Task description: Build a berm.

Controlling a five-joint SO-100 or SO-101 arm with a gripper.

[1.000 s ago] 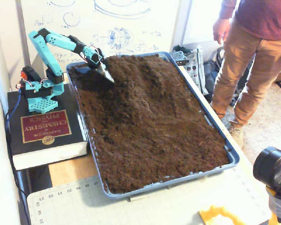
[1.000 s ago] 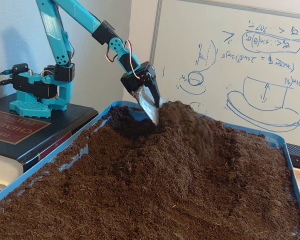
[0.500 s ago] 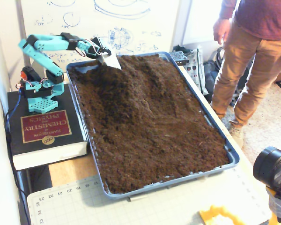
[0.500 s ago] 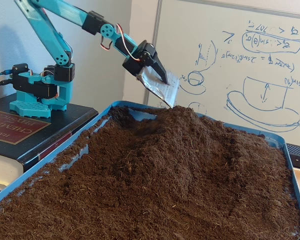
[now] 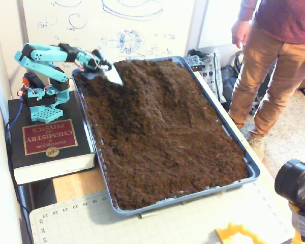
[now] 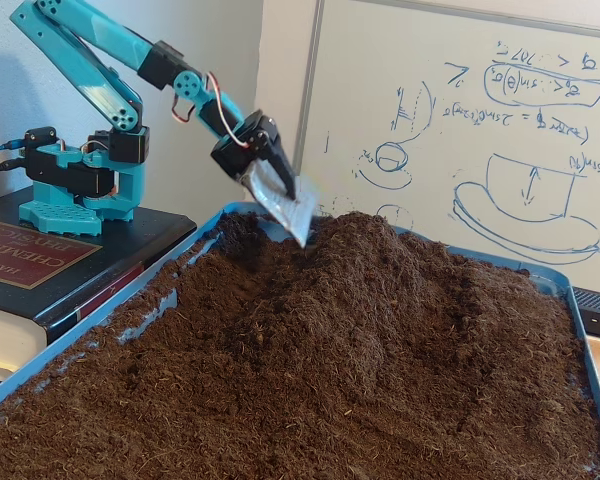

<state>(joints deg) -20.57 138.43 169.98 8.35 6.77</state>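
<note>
We've got the gripper [image 6: 280,195] clenched on a shiny scoop blade [image 6: 283,205], tip angled down just above the soil. It hangs at the tray's [image 5: 244,157] far left corner in the high fixed view, beside the berm [image 6: 380,265], which rises along the far end near the whiteboard [image 6: 460,120]. We judge that tilt suits another dig. The arm's base sits on a thick book [image 5: 46,140], lifting it above the tray rim.
</note>
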